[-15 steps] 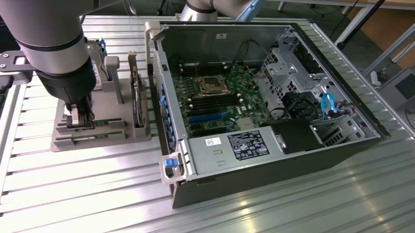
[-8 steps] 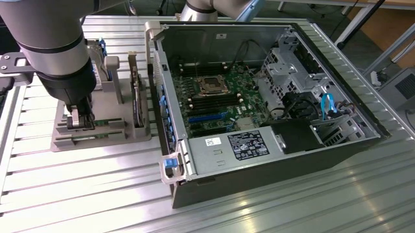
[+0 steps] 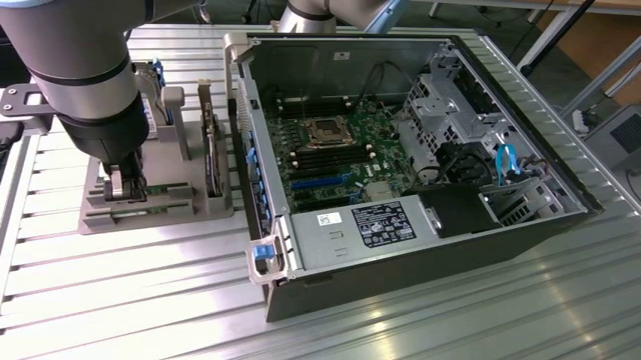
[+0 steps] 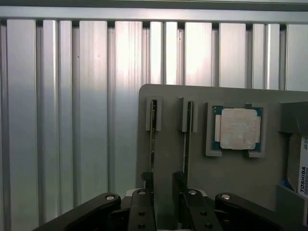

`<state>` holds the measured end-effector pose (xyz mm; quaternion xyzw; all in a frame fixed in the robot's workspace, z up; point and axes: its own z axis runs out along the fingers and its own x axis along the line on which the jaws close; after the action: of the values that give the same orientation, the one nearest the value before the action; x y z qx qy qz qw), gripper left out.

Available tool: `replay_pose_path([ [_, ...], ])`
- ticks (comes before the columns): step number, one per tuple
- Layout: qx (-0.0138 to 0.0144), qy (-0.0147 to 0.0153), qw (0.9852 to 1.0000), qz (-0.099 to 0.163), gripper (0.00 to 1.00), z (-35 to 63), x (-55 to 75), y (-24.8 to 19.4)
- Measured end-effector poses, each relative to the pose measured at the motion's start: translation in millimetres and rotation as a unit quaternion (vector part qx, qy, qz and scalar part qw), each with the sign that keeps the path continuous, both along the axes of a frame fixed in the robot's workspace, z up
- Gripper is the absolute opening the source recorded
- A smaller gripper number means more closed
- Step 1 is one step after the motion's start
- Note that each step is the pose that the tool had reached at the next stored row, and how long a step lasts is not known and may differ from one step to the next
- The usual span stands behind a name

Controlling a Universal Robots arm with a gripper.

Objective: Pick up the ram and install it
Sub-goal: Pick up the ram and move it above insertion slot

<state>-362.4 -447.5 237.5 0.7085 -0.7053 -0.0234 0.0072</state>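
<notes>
Ram [image 4: 153,129]: slim stick on edge in a slot of the grey holder [image 4: 231,178]; a second stick [image 4: 187,130] like it stands in the next slot, parallel to it.
End effector [image 4: 163,183]: fingers [image 4: 144,207] spread, low over the holder at the middle of the two sticks; both sticks sit in their slots and I cannot tell whether a finger touches either one.
Processor chip [image 4: 238,129]: square and silver, flat in its own recess of the holder, beside the second stick.
Hard drive [image 4: 302,168]: at the holder's edge, beyond the processor chip.
Expansion card [image 3: 210,150]: dark, upright on the holder's side nearest the computer case.
Computer case [image 3: 401,277]: open, lying just beside the holder on the exterior view's right, its green motherboard [image 3: 341,150] exposed.
Surface [image 3: 150,300]: ribbed aluminium under the holder and the case.
</notes>
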Motion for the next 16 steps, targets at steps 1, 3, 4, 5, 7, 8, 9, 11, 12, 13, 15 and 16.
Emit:
replay_pose_path([
  [1, 0.0000, 0.0000, 1.0000, 0.000, 0.30, -0.4, 0.0, 0.0],
  [3, 0.0000, 0.0000, 1.0000, 0.000, 0.30, -1.2, -0.1, 0.0],
  [4, 0.0000, 0.0000, 1.0000, 0.000, 0.30, -1.6, -0.2, 0.0],
  [5, 0.0000, 0.0000, 1.0000, 0.000, 0.30, -2.0, -0.2, 0.0],
  [7, 0.0000, 0.0000, 1.0000, 0.000, 0.30, -2.8, -0.3, 0.0],
  [8, 0.0000, 0.0000, 1.0000, 0.000, 0.30, -3.1, -0.4, 0.0],
  [9, 0.0000, 0.0000, 1.0000, 0.000, 0.30, -3.5, -0.4, 0.0],
  [11, 0.0000, 0.0000, 1.0000, 0.000, 0.30, -4.3, -0.5, 0.0],
  [12, 0.0000, 0.0000, 1.0000, 0.000, 0.30, -4.6, -0.6, 0.0],
  [13, 0.0000, 0.0000, 1.0000, 0.000, 0.30, -5.0, -0.6, 0.0],
  [15, 0.0000, 0.0000, 1.0000, 0.000, 0.30, -5.8, -0.7, 0.0],
  [16, 0.0000, 0.0000, 1.0000, 0.000, 0.30, -6.3, -0.8, 0.0],
])
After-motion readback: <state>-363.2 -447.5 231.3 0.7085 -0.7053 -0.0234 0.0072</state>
